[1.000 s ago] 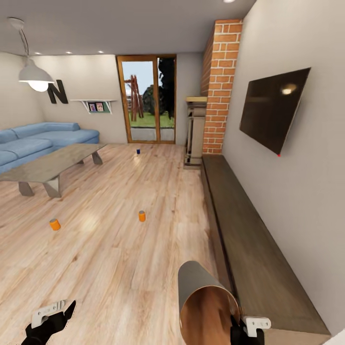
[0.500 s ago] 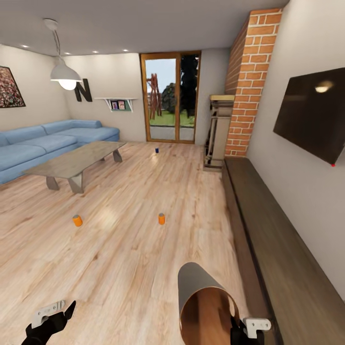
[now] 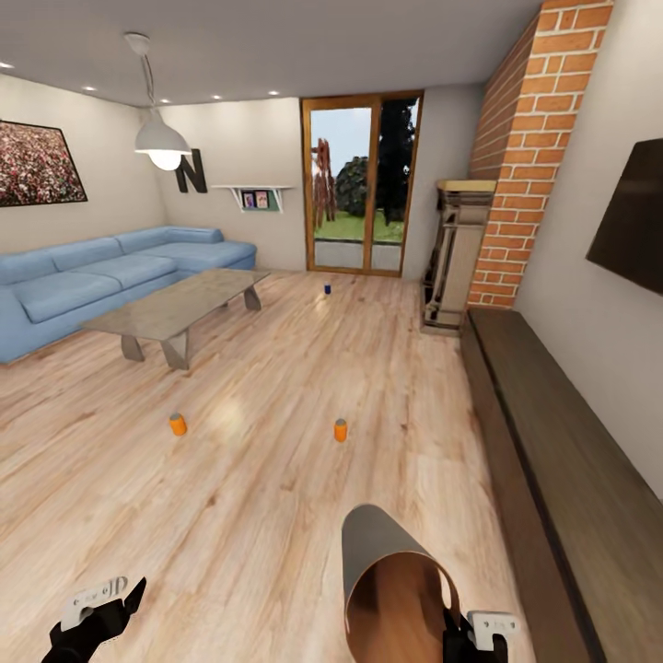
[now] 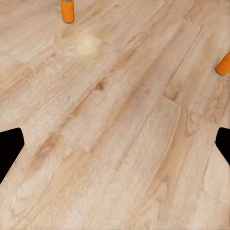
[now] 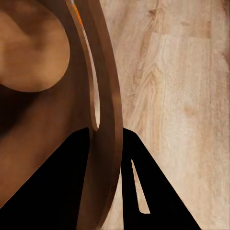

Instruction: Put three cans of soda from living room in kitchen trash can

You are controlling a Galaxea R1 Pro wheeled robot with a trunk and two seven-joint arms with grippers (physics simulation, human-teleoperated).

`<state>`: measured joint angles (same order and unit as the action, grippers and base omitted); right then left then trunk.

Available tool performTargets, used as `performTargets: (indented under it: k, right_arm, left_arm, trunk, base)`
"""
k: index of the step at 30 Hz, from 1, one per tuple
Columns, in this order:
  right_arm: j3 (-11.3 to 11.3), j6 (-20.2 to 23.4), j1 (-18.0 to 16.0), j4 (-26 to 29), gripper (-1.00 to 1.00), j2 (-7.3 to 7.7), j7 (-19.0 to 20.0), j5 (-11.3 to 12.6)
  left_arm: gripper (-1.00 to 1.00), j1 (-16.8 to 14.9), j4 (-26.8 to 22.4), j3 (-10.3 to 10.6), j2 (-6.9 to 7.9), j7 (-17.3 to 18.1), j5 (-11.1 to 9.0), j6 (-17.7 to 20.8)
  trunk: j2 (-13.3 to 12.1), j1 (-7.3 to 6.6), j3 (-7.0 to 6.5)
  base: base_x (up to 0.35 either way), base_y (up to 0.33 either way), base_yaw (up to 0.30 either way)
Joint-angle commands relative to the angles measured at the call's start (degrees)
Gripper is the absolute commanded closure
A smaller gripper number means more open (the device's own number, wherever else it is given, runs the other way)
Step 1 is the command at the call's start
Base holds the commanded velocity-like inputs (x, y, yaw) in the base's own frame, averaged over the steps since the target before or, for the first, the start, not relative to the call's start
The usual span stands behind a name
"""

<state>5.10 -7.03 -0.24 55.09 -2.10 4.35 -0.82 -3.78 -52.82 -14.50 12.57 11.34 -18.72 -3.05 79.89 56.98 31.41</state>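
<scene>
Two orange cans of soda (image 3: 178, 424) (image 3: 341, 430) stand on the living room's wood floor ahead of me. A dark blue can (image 3: 327, 288) stands farther off, near the glass doors. My right gripper (image 3: 460, 628) is shut on the rim of the tash can (image 3: 391, 575), which is tilted with its coppery inside facing me. In the right wrist view the fingers (image 5: 72, 191) pinch that rim (image 5: 103, 115). My left gripper (image 3: 103, 610) hangs open and holds nothing, low over the floor. The left wrist view shows both orange cans (image 4: 67, 10) (image 4: 223, 64) beyond its spread fingers (image 4: 9, 151).
A grey-topped coffee table (image 3: 180, 308) and a blue sofa (image 3: 101, 281) stand at the left. A long dark bench (image 3: 552, 479) runs along the right wall below a TV (image 3: 631, 230). A brick fireplace (image 3: 539, 157) and a rack (image 3: 456, 253) stand at the back right.
The whole view has swung left: the sofa, table, cans and doors have slid right in the picture and the TV is nearly out of it. Both grippers and the tash can keep their places.
</scene>
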Motion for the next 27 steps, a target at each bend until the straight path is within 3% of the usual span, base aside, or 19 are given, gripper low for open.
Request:
performTargets:
  k: [1,21,27]
  right_arm:
    - [0.0,0.0,-0.02,0.11,1.0,-0.01,0.4,0.11]
    - [-0.06,0.0,-0.04,-0.36,1.0,-0.07,0.4,0.11]
    - [-0.06,0.0,-0.02,-0.65,1.0,-0.06,0.4,0.11]
  left_arm:
    - [-1.0,0.0,0.0,0.0,0.0,0.0,0.0,-0.01]
    - [-1.0,0.0,0.05,0.0,-0.06,0.0,0.0,-0.02]
    - [-1.0,0.0,0.03,0.0,-0.07,0.0,0.0,0.03]
  trunk:
    - [0.0,0.0,0.0]
    - [0.0,0.0,0.02]
    - [0.0,0.0,0.01]
  base:
    - [0.256,0.197,0.025]
    - [0.258,0.194,0.003]
    - [0.26,0.191,-0.141]
